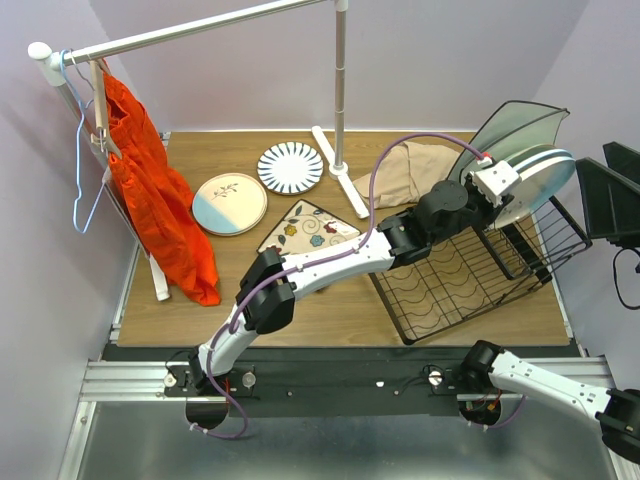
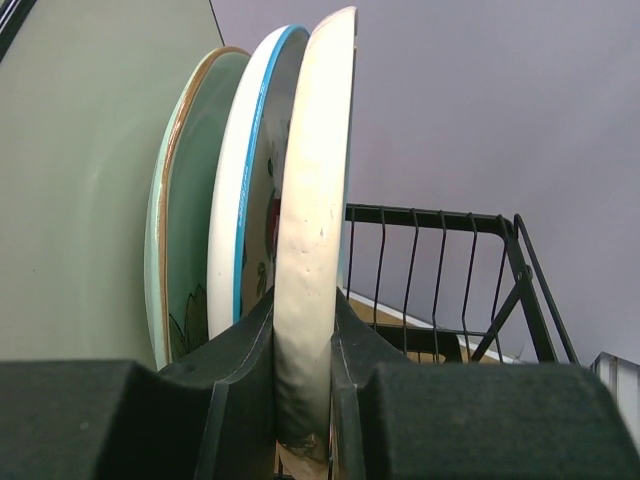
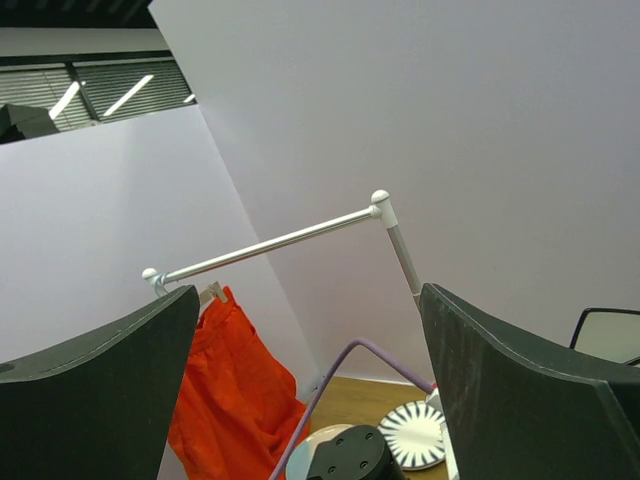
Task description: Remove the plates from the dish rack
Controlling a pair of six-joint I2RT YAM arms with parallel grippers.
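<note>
Pinching smooth cream plate (image 2: 315,200) — upright in wire rack (image 2: 430,216).

The left claw (image 2: 303,345) sits astride the rim of the cream round plate (image 2: 315,200), one finger on each face. The plate stands upright in the black wire dish rack (image 2: 420,216). Just beside the claw on one flank stands the white blue-rimmed plate (image 2: 255,180), and the pale green plate (image 2: 190,220) beyond it. Well left of the claw, on the wooden surface (image 1: 330,300), lie the floral square plate (image 1: 308,228), the pink-and-blue round plate (image 1: 229,204) and, behind them, the dark-striped white round plate (image 1: 290,167). The beige cloth (image 1: 410,170) lies between these and the rack.
</note>
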